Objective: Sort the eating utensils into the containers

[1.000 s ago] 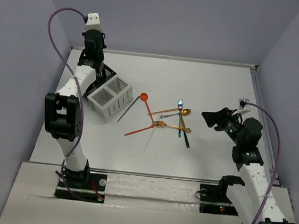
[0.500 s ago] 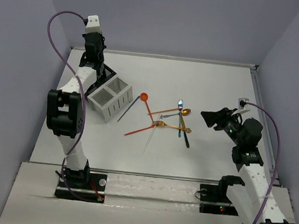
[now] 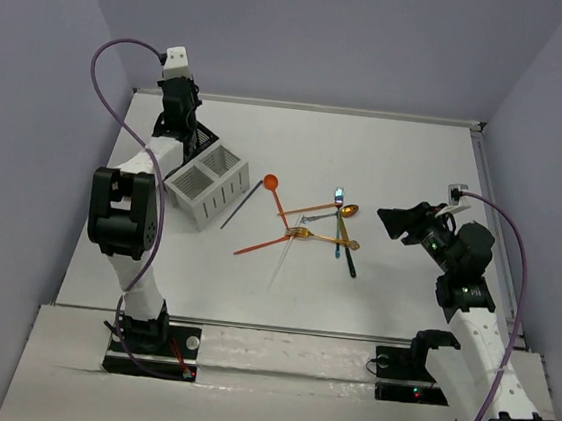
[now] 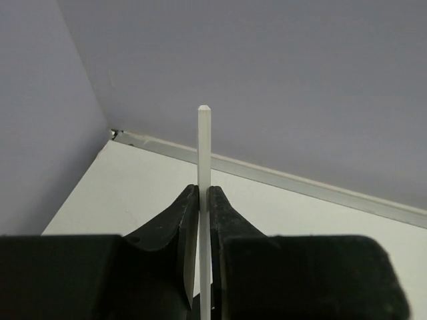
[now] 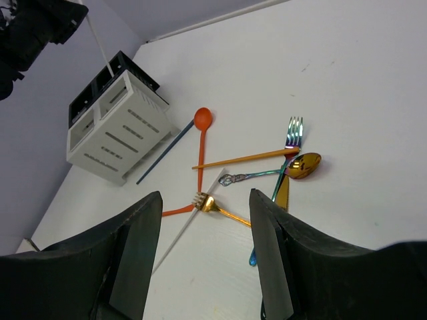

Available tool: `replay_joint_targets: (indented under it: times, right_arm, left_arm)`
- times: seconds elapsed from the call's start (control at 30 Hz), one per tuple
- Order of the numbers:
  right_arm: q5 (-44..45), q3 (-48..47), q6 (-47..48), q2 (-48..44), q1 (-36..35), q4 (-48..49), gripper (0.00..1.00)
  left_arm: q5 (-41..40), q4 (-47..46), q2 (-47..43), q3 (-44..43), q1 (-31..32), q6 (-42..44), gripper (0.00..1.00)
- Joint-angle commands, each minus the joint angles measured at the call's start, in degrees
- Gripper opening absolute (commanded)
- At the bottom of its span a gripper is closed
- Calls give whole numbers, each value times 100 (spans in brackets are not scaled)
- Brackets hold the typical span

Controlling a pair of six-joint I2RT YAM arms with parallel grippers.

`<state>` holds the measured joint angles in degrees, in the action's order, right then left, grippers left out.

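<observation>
My left gripper [image 3: 181,126] hangs over the black container [image 3: 201,139] at the back left, shut on an upright white stick [image 4: 204,143]. The right wrist view shows that stick [image 5: 99,45] reaching down into the black container [image 5: 125,64]. The white container [image 3: 207,184] stands against it. Loose eating utensils lie mid-table: an orange spoon [image 3: 271,182], a dark stick [image 3: 242,207], an orange stick [image 3: 311,210], a gold spoon [image 3: 347,210], a gold fork [image 5: 211,203], and a white stick [image 3: 282,259]. My right gripper [image 3: 391,222] hovers open to their right, empty.
A raised rail [image 3: 302,105] runs along the table's back edge and another down the right side [image 3: 484,197]. Purple walls close in on the left, back and right. A small white fitting [image 3: 457,194] sits by the right rail.
The left gripper has moved slightly down over the black container, still with the white stick between its fingers. The right arm has not moved.
</observation>
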<state>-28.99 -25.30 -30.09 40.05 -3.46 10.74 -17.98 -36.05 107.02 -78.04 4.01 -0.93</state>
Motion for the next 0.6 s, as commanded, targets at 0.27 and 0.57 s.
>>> replay_joint_targets:
  times: [0.27, 0.57]
  right_arm:
    - [-36, 34, 12, -121, -31, 244, 61]
    - [-36, -62, 38, 38, -84, 113, 58]
  left_arm:
    - [-206, -868, -752, 596, 29, -153, 46]
    - [-14, -237, -1700, 405, 257, -346, 53]
